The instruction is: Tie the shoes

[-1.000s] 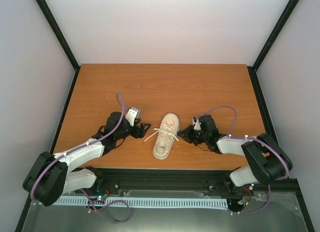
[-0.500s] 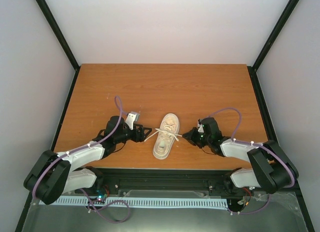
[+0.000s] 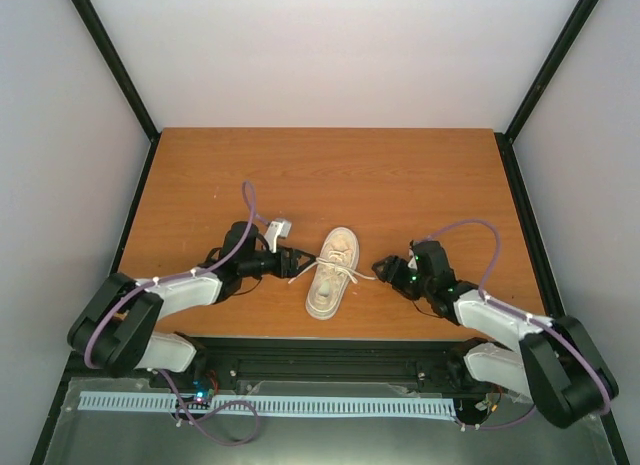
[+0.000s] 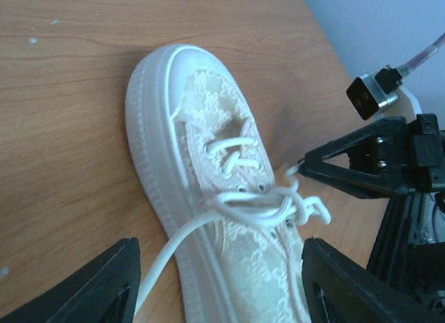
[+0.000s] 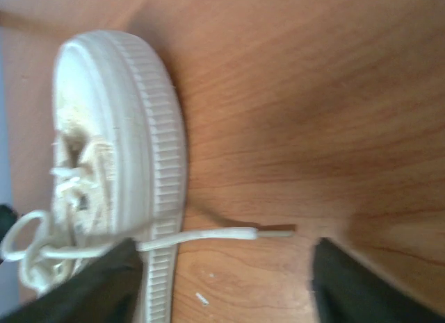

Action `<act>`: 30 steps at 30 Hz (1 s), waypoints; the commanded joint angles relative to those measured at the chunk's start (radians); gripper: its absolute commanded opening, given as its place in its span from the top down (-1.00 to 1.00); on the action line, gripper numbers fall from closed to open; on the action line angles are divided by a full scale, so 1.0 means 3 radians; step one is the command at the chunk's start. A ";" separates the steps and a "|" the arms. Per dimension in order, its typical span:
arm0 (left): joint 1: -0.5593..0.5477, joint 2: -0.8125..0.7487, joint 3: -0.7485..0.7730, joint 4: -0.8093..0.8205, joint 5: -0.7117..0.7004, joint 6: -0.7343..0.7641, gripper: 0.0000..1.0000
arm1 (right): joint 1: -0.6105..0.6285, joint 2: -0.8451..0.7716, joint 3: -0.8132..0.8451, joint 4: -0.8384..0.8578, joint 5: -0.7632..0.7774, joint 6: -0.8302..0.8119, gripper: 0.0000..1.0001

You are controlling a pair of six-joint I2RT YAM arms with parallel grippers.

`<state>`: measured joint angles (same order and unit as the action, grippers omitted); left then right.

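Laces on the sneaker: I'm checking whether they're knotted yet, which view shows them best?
Left wrist: the laces cross close and sharp over the sneaker. Top external shows them tiny; right wrist shows blurred loops at its edge and one loose end.

- I see the shoe (image 3: 332, 275) as cream-beige, its upper in a lacy woven pattern.
- Its laces (image 4: 254, 206) are white.
- The sole (image 5: 165, 163) is off-white with fine ribbing.
- The table (image 3: 330, 175) is orange-brown wood grain.
- The left gripper (image 3: 293, 257) and right gripper (image 3: 378, 268) look black to me.
- Purple cables (image 3: 247, 200) run along white arms (image 3: 180, 290).
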<state>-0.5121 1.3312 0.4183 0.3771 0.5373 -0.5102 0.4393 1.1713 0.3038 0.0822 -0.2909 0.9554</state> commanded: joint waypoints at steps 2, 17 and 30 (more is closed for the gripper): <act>0.0010 0.0192 0.0285 0.0143 0.0389 -0.0231 -0.27 | -0.0012 -0.0537 -0.0013 -0.0052 -0.0031 -0.0647 -0.73; -0.0054 0.0738 0.0651 -0.0199 0.0710 -0.0070 0.05 | 0.0383 0.0271 0.0628 -0.0275 -0.1093 -0.1802 -0.43; -0.0122 0.0835 0.0711 -0.0196 0.0758 -0.0079 0.23 | 0.0504 0.0584 0.0759 -0.0278 -0.0968 -0.1851 -0.15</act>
<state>-0.5369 1.5692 0.5953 0.3176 0.7383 -0.5465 0.5804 1.3300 0.5049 -0.0093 -0.5915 0.4175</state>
